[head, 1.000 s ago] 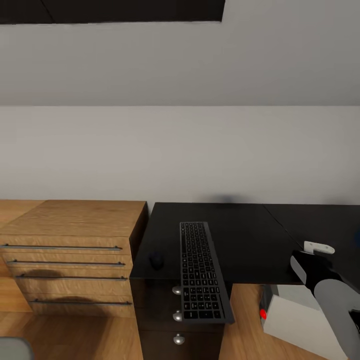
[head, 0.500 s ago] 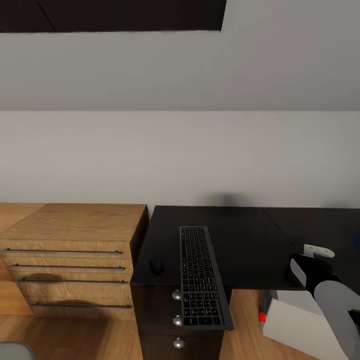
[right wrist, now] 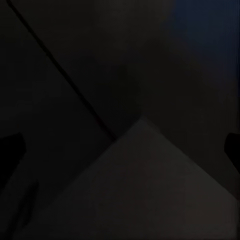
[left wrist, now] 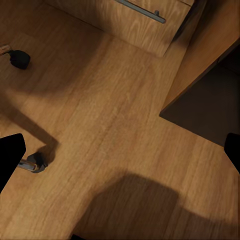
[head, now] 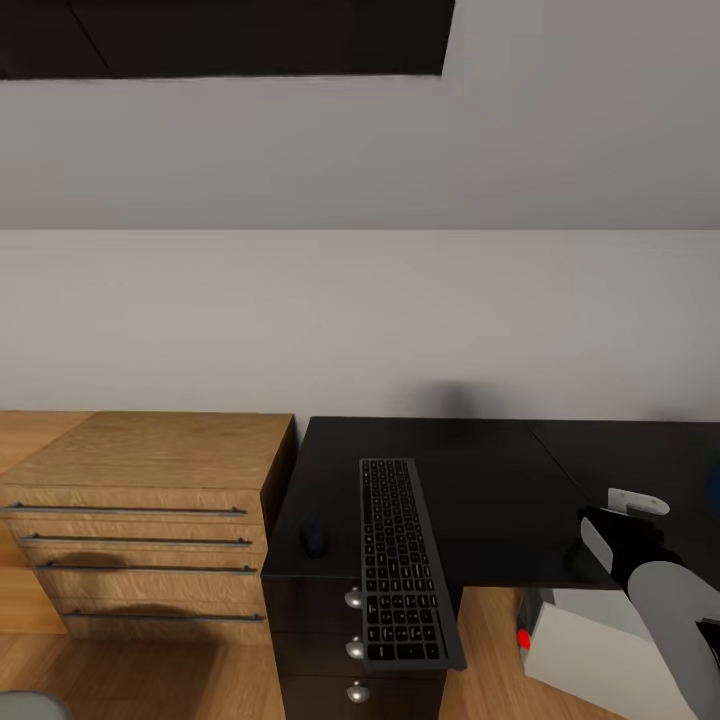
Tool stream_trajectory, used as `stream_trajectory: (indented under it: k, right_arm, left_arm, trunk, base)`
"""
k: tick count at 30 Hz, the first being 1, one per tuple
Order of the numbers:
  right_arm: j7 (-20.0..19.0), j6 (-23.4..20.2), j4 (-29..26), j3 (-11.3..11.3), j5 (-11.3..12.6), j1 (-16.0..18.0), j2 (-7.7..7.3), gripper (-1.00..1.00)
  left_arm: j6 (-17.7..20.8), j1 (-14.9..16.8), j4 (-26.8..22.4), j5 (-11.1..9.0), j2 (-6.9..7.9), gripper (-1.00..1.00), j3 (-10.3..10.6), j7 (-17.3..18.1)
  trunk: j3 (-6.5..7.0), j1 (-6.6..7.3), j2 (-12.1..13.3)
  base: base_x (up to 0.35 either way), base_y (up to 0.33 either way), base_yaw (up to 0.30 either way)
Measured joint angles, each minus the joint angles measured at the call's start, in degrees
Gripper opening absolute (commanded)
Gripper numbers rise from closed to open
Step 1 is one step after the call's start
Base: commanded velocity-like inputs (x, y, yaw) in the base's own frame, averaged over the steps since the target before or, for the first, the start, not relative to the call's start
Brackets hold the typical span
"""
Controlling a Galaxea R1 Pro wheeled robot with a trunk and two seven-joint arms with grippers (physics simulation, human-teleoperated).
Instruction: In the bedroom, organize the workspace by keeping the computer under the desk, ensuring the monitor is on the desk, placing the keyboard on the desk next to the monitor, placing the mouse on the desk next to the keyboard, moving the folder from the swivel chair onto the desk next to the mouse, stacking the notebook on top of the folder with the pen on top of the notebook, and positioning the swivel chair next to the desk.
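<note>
Head view: a black tabletop [head: 500, 490] against a pale grey wall. The keyboard [head: 402, 560] lies lengthwise, its near end overhanging the front edge at six o'clock; a nudge could likely tip it off. The mouse [head: 314, 539] sits just beside it at nine o'clock. The computer [head: 600, 640] stands under the tabletop at four o'clock, below the right arm [head: 650, 580].

Left wrist view: the left fingers [left wrist: 10, 160] are spread wide over wood floor [left wrist: 120, 130] and chair castors [left wrist: 35, 162].

Right wrist view: very dark; the right fingers [right wrist: 12, 145] look spread wide, holding nothing.
</note>
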State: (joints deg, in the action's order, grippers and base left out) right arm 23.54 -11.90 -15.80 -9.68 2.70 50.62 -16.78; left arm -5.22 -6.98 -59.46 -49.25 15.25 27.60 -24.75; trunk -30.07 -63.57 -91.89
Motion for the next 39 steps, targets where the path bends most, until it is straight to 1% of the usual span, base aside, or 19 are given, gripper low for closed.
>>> stream_trajectory:
  k: [24, 27, 28, 34, 35, 36, 39]
  right_arm:
    - [-0.23, -0.02, -0.24, 0.06, 0.14, 0.0, 0.15, 1.0]
    - [-0.3, -0.45, -1.93, 0.01, 0.28, 0.0, 0.6, 1.0]
    - [-0.31, -0.7, -3.39, 0.0, 0.34, -0.02, 1.04, 1.0]
    - [-0.3, -2.23, -9.39, -0.1, 0.47, -0.32, 2.26, 1.0]
    - [-0.3, -2.8, -10.65, -0.12, 0.49, -0.5, 2.49, 1.0]
    - [-0.31, -4.34, -13.28, -0.16, 0.52, -1.08, 3.07, 1.0]
    - [-0.32, -7.45, -17.89, -0.2, 0.69, -2.54, 4.06, 1.0]
  left_arm:
    - [-0.02, 0.0, 0.03, 0.03, -0.03, 1.0, 0.04, -0.09]
    - [0.01, 0.0, 0.03, 0.02, -0.03, 1.0, 0.07, -0.06]
    - [0.03, 0.0, 0.08, 0.02, -0.03, 1.0, 0.08, -0.04]
    - [0.01, 0.0, 0.59, 0.02, -0.03, 1.0, 0.03, 0.04]
    - [0.02, 0.0, 0.63, 0.02, -0.03, 1.0, 0.02, 0.05]
    - [0.02, 0.0, 0.7, 0.02, -0.03, 1.0, 0.01, 0.07]
    - [0.04, 0.0, 0.77, 0.02, -0.03, 1.0, 0.0, 0.08]
  trunk:
    - [4.31, 5.27, 9.63]
    - [4.32, 5.28, 9.64]
    - [4.32, 5.28, 9.64]
    - [4.32, 5.28, 9.64]
    - [4.32, 5.28, 9.64]
    - [4.32, 5.28, 9.64]
    - [4.32, 5.28, 9.64]
  base:
    - [0.0, 0.0, 0.0]
    - [0.0, 0.0, 0.0]
    - [0.0, 0.0, 0.0]
    - [0.0, 0.0, 0.0]
    - [0.0, 0.0, 0.0]
    - [0.0, 0.0, 0.0]
    - [0.0, 0.0, 0.0]
